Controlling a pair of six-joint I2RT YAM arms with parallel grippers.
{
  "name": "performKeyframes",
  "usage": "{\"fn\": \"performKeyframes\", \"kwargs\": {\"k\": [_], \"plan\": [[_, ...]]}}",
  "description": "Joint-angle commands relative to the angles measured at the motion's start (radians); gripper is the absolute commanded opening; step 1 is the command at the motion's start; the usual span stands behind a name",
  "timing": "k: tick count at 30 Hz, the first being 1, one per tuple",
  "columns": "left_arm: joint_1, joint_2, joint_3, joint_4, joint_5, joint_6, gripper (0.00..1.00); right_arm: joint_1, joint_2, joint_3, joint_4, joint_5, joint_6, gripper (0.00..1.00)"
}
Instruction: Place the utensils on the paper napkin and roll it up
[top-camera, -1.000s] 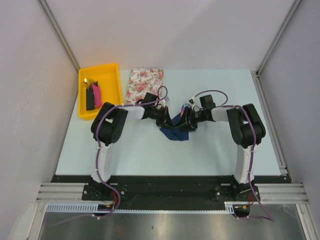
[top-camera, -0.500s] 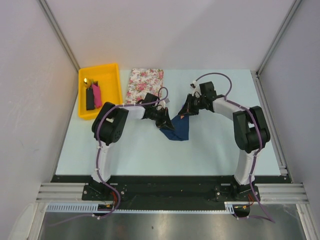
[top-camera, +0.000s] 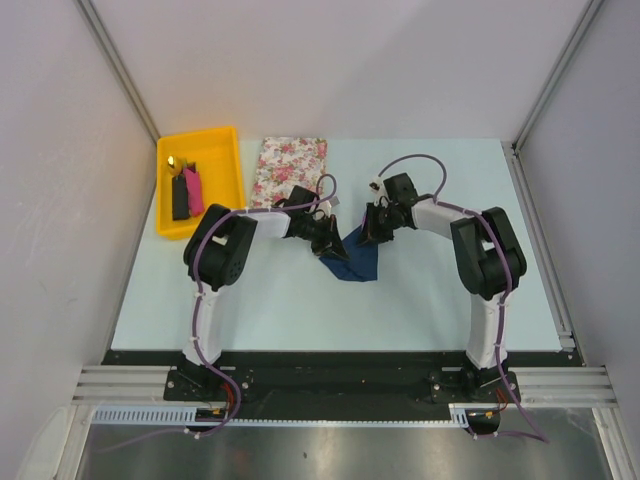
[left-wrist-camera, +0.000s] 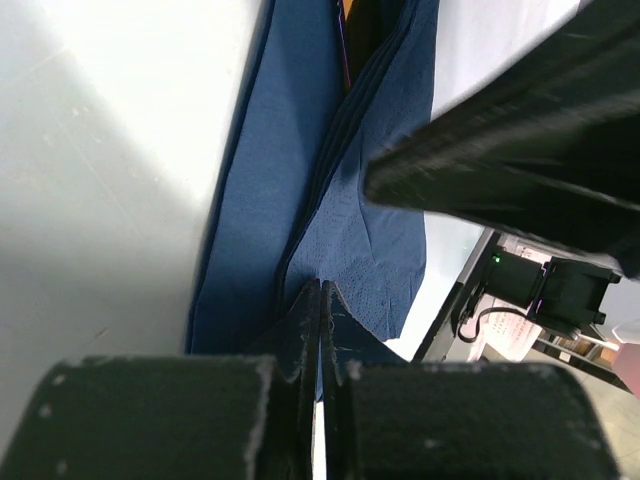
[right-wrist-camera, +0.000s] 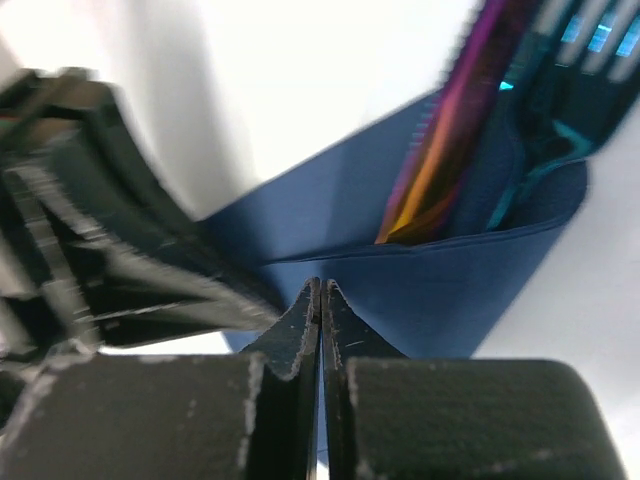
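Note:
The navy paper napkin lies folded mid-table between both arms, its upper part raised. My left gripper is shut at its left edge. In the left wrist view the closed tips pinch the napkin where its layers meet. My right gripper is shut at the right side. Its tips press on the napkin's folded front sheet. The utensils stand in the fold: a tan-orange handle and blue tines. From above they are mostly hidden.
A yellow bin at the back left holds a black block and a pink block. The floral mat lies just behind the left gripper. The right arm's dark body looms close in the left wrist view.
My right gripper went from open to shut, pulled back from the napkin, then came slightly nearer. The napkin's right side is drawn up with it. The left gripper stayed shut and still.

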Motion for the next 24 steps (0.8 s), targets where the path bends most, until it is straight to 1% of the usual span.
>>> {"fn": "performKeyframes", "kwargs": {"k": [1, 7, 9, 10, 11, 13, 16, 20, 24], "plan": [[0.005, -0.005, -0.007, -0.036, -0.082, 0.045, 0.0, 0.002, 0.037, 0.02, -0.018, 0.073, -0.055, 0.0], [0.008, -0.039, -0.018, 0.008, -0.07, 0.042, 0.01, 0.008, 0.077, 0.019, -0.016, 0.088, -0.073, 0.0], [0.006, -0.064, -0.021, 0.051, -0.069, 0.047, 0.06, 0.006, 0.083, 0.011, -0.019, 0.088, -0.078, 0.0], [0.005, -0.093, -0.032, 0.074, -0.048, 0.039, 0.09, 0.005, 0.088, 0.006, -0.018, 0.084, -0.075, 0.0], [0.003, -0.108, -0.038, 0.101, -0.039, 0.03, 0.15, 0.002, 0.089, 0.002, -0.016, 0.079, -0.069, 0.0], [-0.012, -0.145, -0.039, 0.148, -0.027, 0.021, 0.18, -0.001, 0.093, -0.006, -0.007, 0.059, -0.064, 0.0], [-0.043, -0.153, -0.042, 0.189, -0.004, -0.002, 0.18, -0.003, 0.096, -0.006, 0.002, 0.036, -0.057, 0.0], [-0.072, -0.131, -0.058, 0.22, -0.011, -0.031, 0.14, -0.007, 0.094, 0.002, 0.007, 0.024, -0.052, 0.0], [-0.078, -0.091, -0.065, 0.243, -0.033, -0.076, 0.11, -0.015, 0.094, 0.011, 0.005, 0.022, -0.052, 0.0]]}}
